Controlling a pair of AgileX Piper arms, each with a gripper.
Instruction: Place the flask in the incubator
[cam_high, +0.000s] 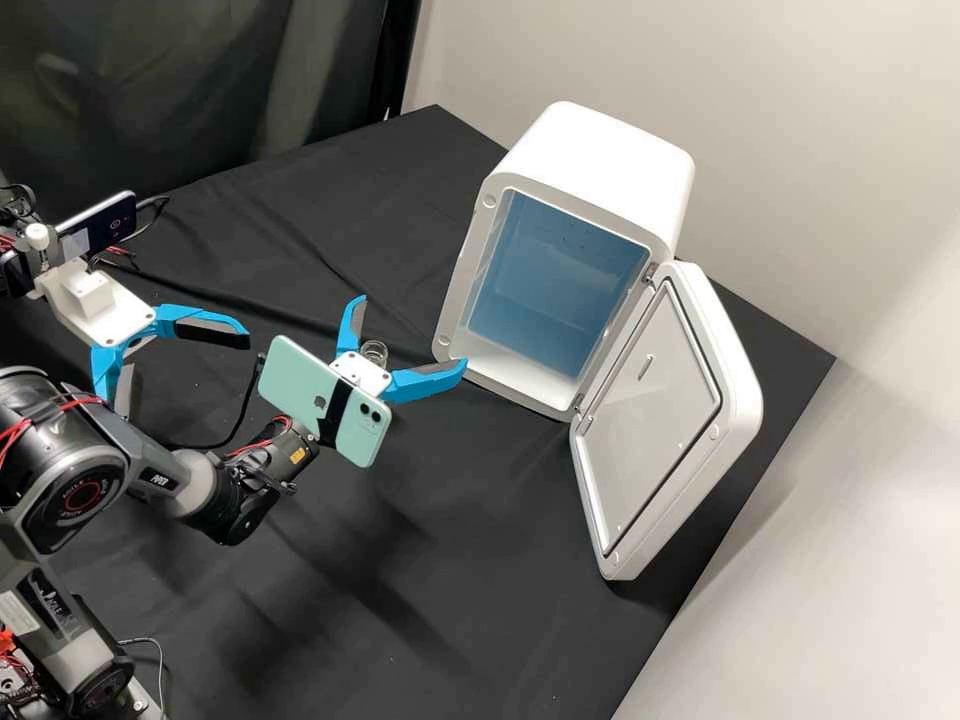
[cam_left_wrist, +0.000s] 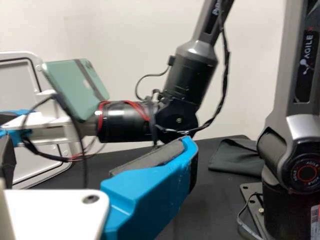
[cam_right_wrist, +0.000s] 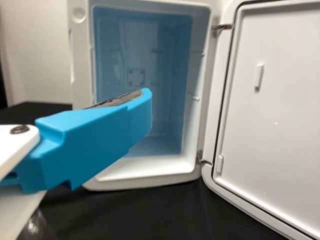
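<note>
Bright, even light covers the bench (cam_high: 450, 600), with soft shadow under the incubator door (cam_high: 660, 420).

A robotics laboratory: a table (cam_high: 450, 600) draped in black cloth stands against bare white walls (cam_high: 800, 100), a dark curtain (cam_high: 150, 80) hangs behind it, and a small white incubator (cam_high: 600, 160) shares the top with a cabled robot arm (cam_high: 200, 490) carrying a phone (cam_high: 322, 400).

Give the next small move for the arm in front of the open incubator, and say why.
Probably keep the right gripper open and draw it back a little from over the small clear glass flask: its blue fingers stand wide apart with the flask low beside the palm, seemingly ungripped. The white box-shaped incubator already has its door swung open.
</note>
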